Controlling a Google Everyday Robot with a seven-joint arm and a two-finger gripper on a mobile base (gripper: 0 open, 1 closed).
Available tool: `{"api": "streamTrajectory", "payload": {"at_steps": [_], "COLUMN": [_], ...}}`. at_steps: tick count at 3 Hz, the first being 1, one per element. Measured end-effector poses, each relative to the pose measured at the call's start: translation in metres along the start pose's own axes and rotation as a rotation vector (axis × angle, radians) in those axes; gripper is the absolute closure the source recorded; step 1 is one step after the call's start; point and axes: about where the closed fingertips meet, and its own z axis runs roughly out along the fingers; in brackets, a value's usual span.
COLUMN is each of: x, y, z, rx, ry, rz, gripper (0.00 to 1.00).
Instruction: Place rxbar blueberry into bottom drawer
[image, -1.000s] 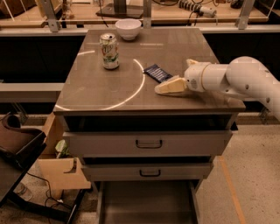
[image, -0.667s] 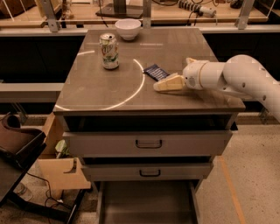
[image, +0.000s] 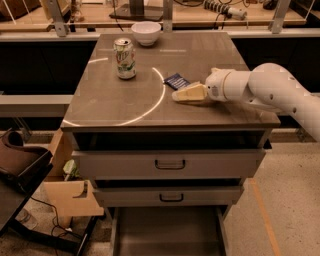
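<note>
The rxbar blueberry (image: 176, 81), a small flat dark blue bar, lies on the grey cabinet top (image: 125, 100), right of centre. My gripper (image: 186, 94) comes in from the right on the white arm (image: 270, 90). It is low over the top, just in front of and to the right of the bar. Whether it touches the bar I cannot tell. The bottom drawer (image: 167, 235) is pulled out at the base of the cabinet, and its dark inside shows nothing in it.
A green-white soda can (image: 124, 58) stands at the back left of the top, with a white bowl (image: 146, 32) behind it. The two upper drawers (image: 170, 164) (image: 171, 197) stand slightly out. A cardboard box (image: 70, 195) and a dark chair (image: 20, 165) are on the left.
My gripper has crept slightly to the left along the top, closer to the bar. The bar, the can and the drawers have not moved.
</note>
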Motion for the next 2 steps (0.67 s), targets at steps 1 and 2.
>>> {"api": "streamTrajectory", "payload": {"at_steps": [1,2], "x": [0.004,0.014], "y": [0.004,0.010], "z": [0.003,0.006], "rx": [0.003,-0.002], "ry": [0.003,0.015], "rz": [0.021,0.046], "gripper": [0.00,0.15]}}
